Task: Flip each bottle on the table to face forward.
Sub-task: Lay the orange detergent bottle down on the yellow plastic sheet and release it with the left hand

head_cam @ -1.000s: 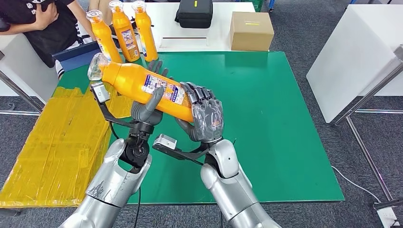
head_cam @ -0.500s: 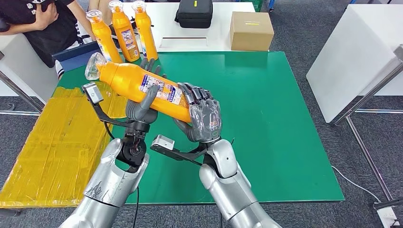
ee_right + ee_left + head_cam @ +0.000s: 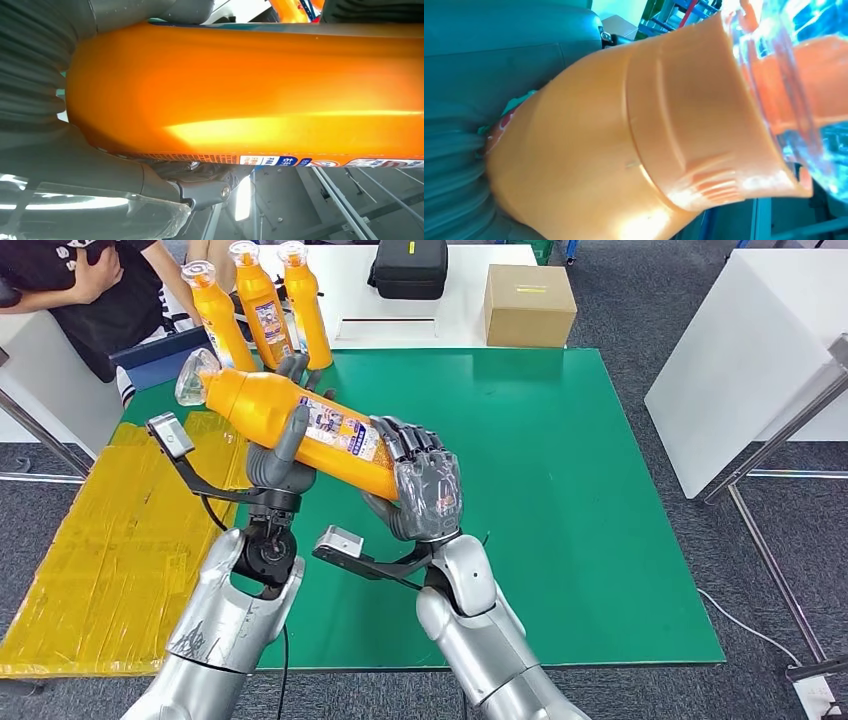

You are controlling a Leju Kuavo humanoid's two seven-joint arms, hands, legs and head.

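Note:
A large orange bottle (image 3: pixel 300 420) with a clear cap and a printed label lies tilted in the air above the green table (image 3: pixel 560 470), cap end toward the far left. My left hand (image 3: pixel 283 455) holds its middle from below, thumb up across the body. My right hand (image 3: pixel 422 490) grips its base end. Up close, the bottle (image 3: pixel 624 150) has an orange shoulder and a clear cap in the left wrist view, and the bottle (image 3: pixel 250 90) crosses the right wrist view with its label edge showing. Three more orange bottles (image 3: pixel 262 305) stand upright at the table's far left corner.
A person in a dark top (image 3: pixel 80 290) sits at the far left behind the bottles. A cardboard box (image 3: pixel 528 305) and a black case (image 3: pixel 408 268) rest on the white table beyond. Yellow wrapped sheets (image 3: pixel 110 540) lie left of the green table. White furniture (image 3: pixel 750 370) stands to the right.
My left hand has moved slightly left along the bottle, while the bottle and my right hand have barely moved. The standing bottles have not moved.

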